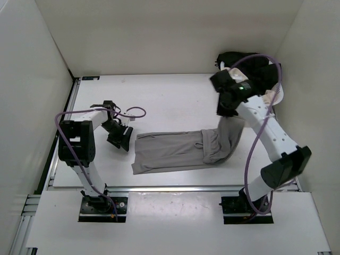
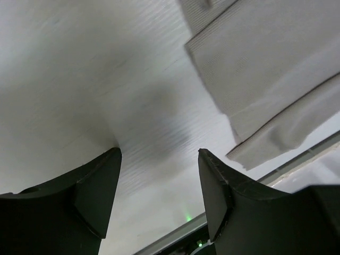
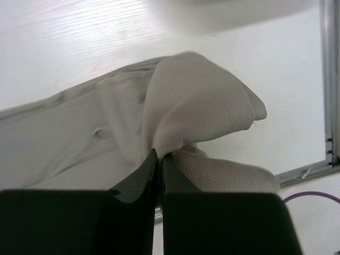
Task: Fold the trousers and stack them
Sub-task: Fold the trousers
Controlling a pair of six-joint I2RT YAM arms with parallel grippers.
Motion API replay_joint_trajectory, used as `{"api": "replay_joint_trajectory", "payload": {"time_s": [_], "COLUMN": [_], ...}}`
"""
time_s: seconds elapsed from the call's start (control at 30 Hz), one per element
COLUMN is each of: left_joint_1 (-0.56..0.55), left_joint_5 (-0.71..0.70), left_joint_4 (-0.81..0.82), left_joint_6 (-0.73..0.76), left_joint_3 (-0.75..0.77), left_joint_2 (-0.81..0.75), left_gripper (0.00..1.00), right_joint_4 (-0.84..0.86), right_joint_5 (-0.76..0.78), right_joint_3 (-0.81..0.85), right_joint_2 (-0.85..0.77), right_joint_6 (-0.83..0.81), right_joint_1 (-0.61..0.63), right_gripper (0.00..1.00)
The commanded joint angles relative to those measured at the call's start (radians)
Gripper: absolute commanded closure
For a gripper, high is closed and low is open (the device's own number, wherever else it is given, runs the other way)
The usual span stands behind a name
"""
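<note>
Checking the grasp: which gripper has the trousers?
The right gripper, shut on a lifted fold of the trousers; the left gripper is open and empty.

table [image 1: 170,101] white | trousers [image 1: 175,151] near-centre | dark heap [image 1: 234,57] far-right corner

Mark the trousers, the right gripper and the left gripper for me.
trousers [image 1: 170,153], top view, flat middle part.
right gripper [image 3: 159,156], right wrist view, between shut fingertips pinching the trousers.
left gripper [image 2: 159,154], left wrist view, gap between open fingertips.
</note>
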Motion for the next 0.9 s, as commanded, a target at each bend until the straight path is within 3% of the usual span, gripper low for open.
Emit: {"api": "replay_joint_trajectory", "payload": {"time_s": [0.0,0.1,0.23,0.27,0.33,0.53,0.77,0.87], "left_joint_1": [-0.006,-0.038,-0.061,-0.061,-0.071,-0.080,-0.080,-0.080], "left_joint_5": [0.121,0.154,0.183,0.206,0.227,0.241,0.241,0.220], "left_joint_4": [0.031,0.043,0.095,0.095,0.095,0.115,0.115,0.124], "left_joint_6": [0.011,0.020,0.009,0.009,0.000,0.000,-0.002,-0.012], "left_joint_3": [-0.014,-0.035,-0.021,-0.008,0.002,0.025,0.130,0.166], "left_joint_2": [0.004,0.031,0.085,0.096,0.131,0.182,0.252,0.274], "left_gripper": [0.29,0.39,0.63,0.74,0.86,0.86,0.86,0.86], "right_joint_4": [-0.106,-0.106,-0.060,-0.060,-0.070,-0.013,0.097,0.076], "right_joint_5": [0.038,0.008,-0.031,-0.031,-0.031,-0.109,-0.210,-0.261], "right_joint_3": [0.135,0.196,0.312,0.405,0.498,0.622,0.576,0.640], "right_joint_2": [0.105,0.180,0.291,0.321,0.403,0.512,0.574,0.642], "right_joint_6": [0.084,0.139,0.161,0.161,0.161,0.161,0.136,0.136], "right_joint_1": [0.166,0.261,0.370,0.389,0.438,0.498,0.544,0.565], "right_gripper": [1.00,1.00,1.00,1.00,1.00,1.00,1.00,1.00]}}
